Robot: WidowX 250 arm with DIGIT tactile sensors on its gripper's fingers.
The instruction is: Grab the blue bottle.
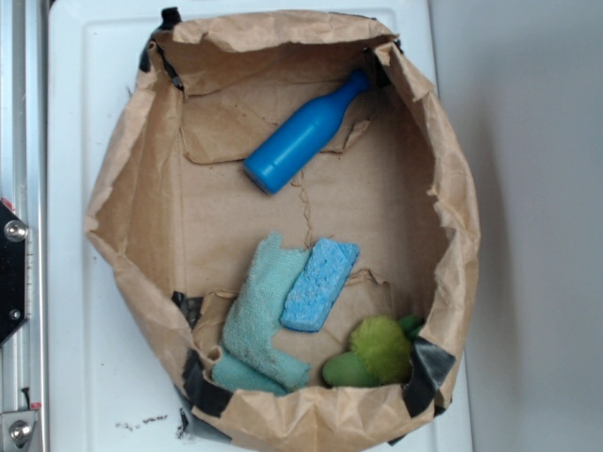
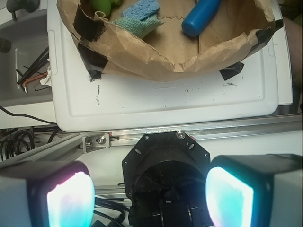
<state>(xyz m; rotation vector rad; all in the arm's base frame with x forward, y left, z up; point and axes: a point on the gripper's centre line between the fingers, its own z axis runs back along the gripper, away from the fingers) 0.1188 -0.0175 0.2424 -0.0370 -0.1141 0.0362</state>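
Observation:
The blue bottle (image 1: 304,134) lies on its side in the far part of a brown paper bag (image 1: 141,151), neck pointing to the upper right. In the wrist view its base end (image 2: 201,16) shows at the top, inside the bag. My gripper (image 2: 149,196) is open and empty, its two glowing fingertips (image 2: 68,201) wide apart. It hangs over the robot's black base, well short of the bag and the bottle. The gripper does not show in the exterior view.
In the bag's near part lie a light blue sponge (image 1: 318,282), a teal cloth (image 1: 262,315) and a green plush toy (image 1: 377,350). The bag stands on a white board (image 2: 165,101). A metal rail (image 2: 199,131) and cables (image 2: 28,75) lie beside it.

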